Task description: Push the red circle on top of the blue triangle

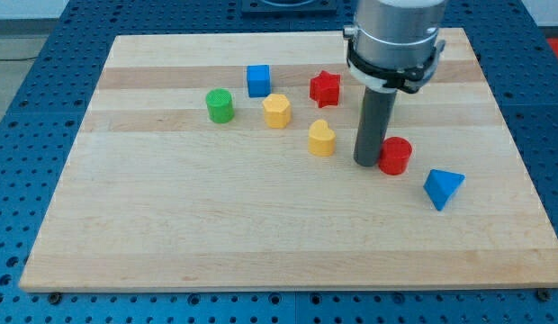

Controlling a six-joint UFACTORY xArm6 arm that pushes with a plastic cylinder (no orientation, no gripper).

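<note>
Toward the desk [171,225] right edge: my tip [367,163] touches the red circle [396,156] on its left flank. Blue triangle [443,187] lies near, lower right. No pincer fitted, so none to report. Step: pushing underway. Next push likely needs a right-and-downward heading.

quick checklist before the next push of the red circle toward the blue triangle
1. My tip is against the red circle, on its left in the view: ok.
2. Tip is on the side away from the blue triangle, so a push sends the circle toward it: ok, though the triangle sits lower in the view, so aim slightly down.
3. Nothing lies between circle and triangle: ok.
4. Yellow heart is apart from the tip, to its left in the view: ok.
5. Triangle has room before the board edge: ok, but that margin is small.
6. Exact contact point on the circle: cannot tell.
</note>
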